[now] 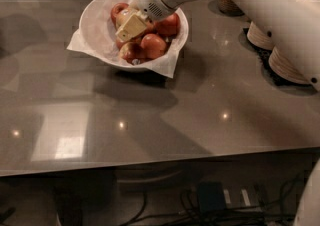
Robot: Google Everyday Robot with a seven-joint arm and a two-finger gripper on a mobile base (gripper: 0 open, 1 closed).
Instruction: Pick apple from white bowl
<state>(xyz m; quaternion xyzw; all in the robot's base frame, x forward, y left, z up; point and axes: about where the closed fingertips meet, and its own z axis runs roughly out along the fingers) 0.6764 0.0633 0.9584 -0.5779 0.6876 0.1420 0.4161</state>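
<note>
Fingers [131, 26] of the white arm's gripper [131, 27], cream-coloured, dip into the wide paper-lined white bowl [95, 20] on the grey desk [150, 120], touching the pale yellow-green apple [123, 16]; their spread cannot be told. Round red apples [153, 45] crowd around; stacked white plates [286, 65] stand right.
</note>
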